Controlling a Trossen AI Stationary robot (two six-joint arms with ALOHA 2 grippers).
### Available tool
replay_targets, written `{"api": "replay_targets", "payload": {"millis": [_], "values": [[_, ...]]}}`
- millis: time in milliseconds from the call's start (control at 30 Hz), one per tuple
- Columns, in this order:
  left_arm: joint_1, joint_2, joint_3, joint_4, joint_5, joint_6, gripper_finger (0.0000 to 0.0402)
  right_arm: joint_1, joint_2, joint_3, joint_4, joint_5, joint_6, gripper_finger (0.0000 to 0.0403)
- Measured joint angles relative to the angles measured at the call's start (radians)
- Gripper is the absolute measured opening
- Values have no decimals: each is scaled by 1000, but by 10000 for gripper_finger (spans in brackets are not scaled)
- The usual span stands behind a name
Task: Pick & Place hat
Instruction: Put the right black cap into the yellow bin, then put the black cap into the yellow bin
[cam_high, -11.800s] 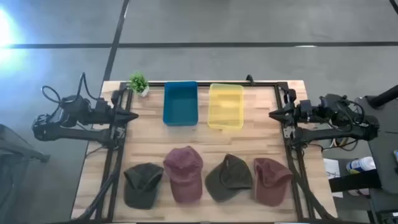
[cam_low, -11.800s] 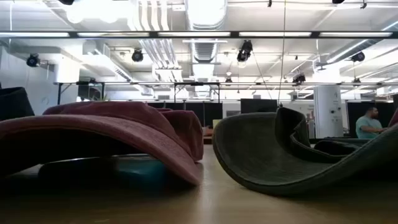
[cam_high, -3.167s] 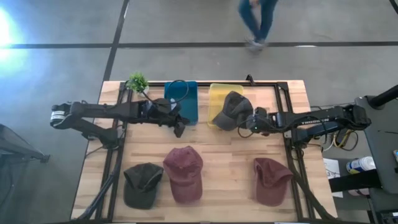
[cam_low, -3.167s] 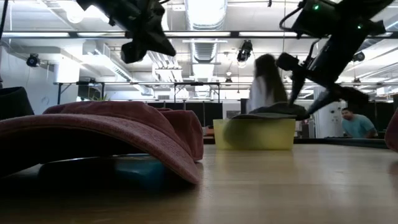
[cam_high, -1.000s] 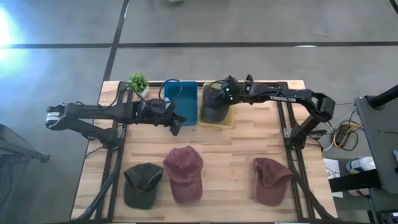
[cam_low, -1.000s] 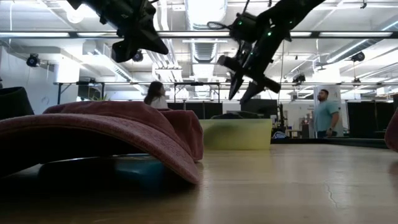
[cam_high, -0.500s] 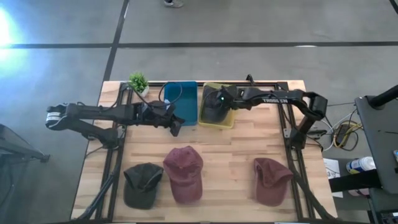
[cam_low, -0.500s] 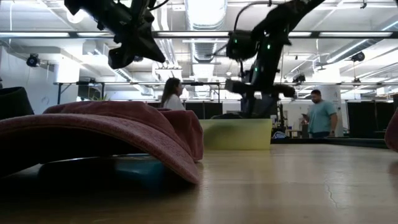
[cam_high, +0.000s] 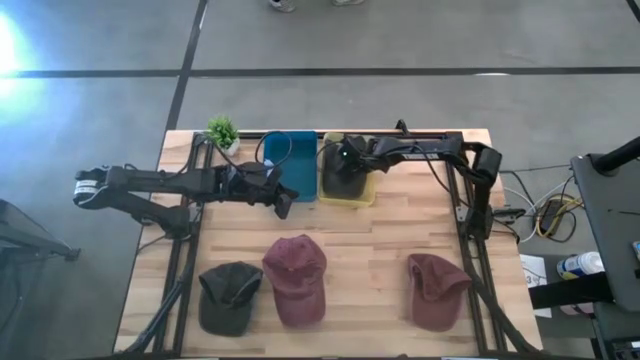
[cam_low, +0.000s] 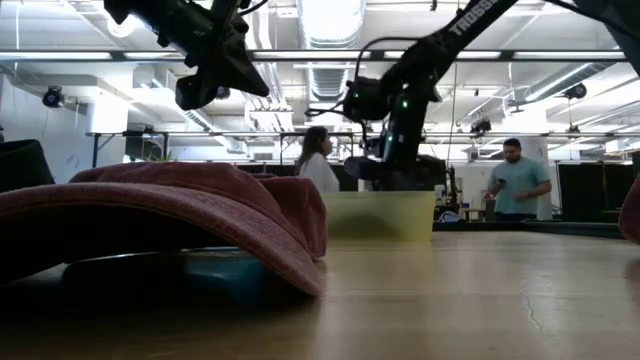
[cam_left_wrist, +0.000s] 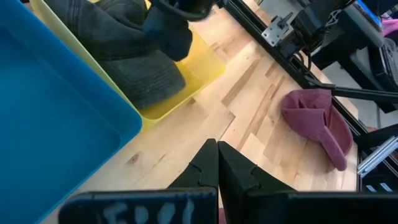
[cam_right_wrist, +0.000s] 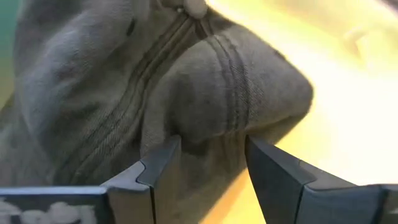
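Note:
A dark olive hat (cam_high: 346, 184) lies in the yellow bin (cam_high: 366, 196), at the table's far side next to the blue bin (cam_high: 293, 165). My right gripper (cam_right_wrist: 208, 158) is open and points down into the yellow bin. A raised fold of the hat's crown stands between its fingertips. My left gripper (cam_high: 285, 208) is shut and empty, and hovers above the table by the blue bin's near right corner. In the left wrist view the olive hat (cam_left_wrist: 124, 50) fills most of the yellow bin (cam_left_wrist: 202, 65). My right gripper comes at the olive hat from above, its open fingers (cam_right_wrist: 158, 168) on either side of a raised fold of the crown (cam_right_wrist: 214, 93). Whether the fingertips touch the cloth cannot be told. The hat rests in the yellow bin.
Three more hats lie along the table's near side: an olive one (cam_high: 228, 297), a maroon one (cam_high: 296, 278) and another maroon one (cam_high: 435, 290). A small green plant (cam_high: 222, 132) stands at the far left corner. People stand in the room beyond the table (cam_low: 512, 190).
My right gripper has gone toward the table's left edge and down over the yellow bin, tipping until its fingers point steeply down at the hat. Its fingers have opened. The olive hat has moved from the table's near side into the bin.

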Motion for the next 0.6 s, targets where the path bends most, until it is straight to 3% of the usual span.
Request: {"api": "replay_targets", "payload": {"millis": [133,300,467,600], "values": [[0,0,0,1,0,3,0,30,-70,20,-40,72,-89,176],[0,0,0,8,0,21,0,74,-198,16,-39,59,-234,176],[0,0,0,-2,9,43,0,144,-292,-20,-36,-155,-313,176],[-4,0,1,-71,73,49,0,245,-311,-68,-39,-274,-295,176]]}}
